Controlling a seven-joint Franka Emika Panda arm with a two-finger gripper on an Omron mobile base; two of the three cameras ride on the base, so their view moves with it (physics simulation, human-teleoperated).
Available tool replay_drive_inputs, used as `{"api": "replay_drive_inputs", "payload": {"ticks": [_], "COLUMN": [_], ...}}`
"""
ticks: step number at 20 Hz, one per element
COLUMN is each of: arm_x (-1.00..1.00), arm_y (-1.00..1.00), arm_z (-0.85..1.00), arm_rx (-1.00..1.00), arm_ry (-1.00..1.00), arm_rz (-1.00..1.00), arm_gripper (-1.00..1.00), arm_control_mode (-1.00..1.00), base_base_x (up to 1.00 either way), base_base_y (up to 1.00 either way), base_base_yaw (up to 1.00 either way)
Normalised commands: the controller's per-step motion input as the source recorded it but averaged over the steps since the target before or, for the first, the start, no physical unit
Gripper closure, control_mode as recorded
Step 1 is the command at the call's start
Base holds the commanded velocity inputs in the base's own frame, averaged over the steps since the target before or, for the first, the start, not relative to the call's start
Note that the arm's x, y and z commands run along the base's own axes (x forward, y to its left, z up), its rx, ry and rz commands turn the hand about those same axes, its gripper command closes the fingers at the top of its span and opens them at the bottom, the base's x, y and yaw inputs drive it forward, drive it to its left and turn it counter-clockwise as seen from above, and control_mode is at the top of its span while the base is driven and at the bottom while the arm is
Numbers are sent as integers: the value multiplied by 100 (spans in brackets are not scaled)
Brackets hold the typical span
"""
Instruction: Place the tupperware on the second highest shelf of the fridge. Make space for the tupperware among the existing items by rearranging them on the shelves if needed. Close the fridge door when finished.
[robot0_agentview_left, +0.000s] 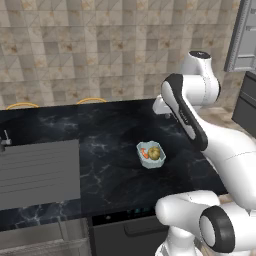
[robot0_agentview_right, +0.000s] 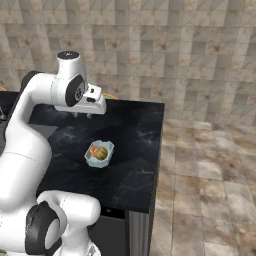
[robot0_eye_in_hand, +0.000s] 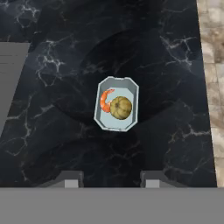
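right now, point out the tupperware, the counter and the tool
tupperware (robot0_eye_in_hand: 117, 104): hand view, on the food inside the tub.
counter (robot0_agentview_left: 115, 125): left base view, bare black marble top.
tool (robot0_agentview_right: 83, 115): right base view, the empty gripper.

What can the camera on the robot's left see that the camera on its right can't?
The left base view alone shows the grey fridge at its top right corner. The right base view alone shows the brown tiled floor beyond the counter's end. Both share the black marble counter, the tupperware sitting on it with orange and yellow-green food inside, the tiled wall, and the white arm with its gripper above the counter.
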Motion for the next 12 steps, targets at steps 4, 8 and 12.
{"api": "replay_drive_inputs", "payload": {"ticks": [4, 8, 12], "arm_x": [-3, -13, -15], "arm_y": [-9, -15, -16], "arm_z": [-21, -29, -73], "arm_rx": [0, 0, 0], "arm_ry": [0, 16, 15], "arm_rz": [0, 0, 0], "arm_gripper": [-100, -100, -100], "arm_control_mode": [-100, -100, -100], "base_base_x": [0, 0, 0], "base_base_y": [0, 0, 0], "base_base_yaw": [0, 0, 0]}}
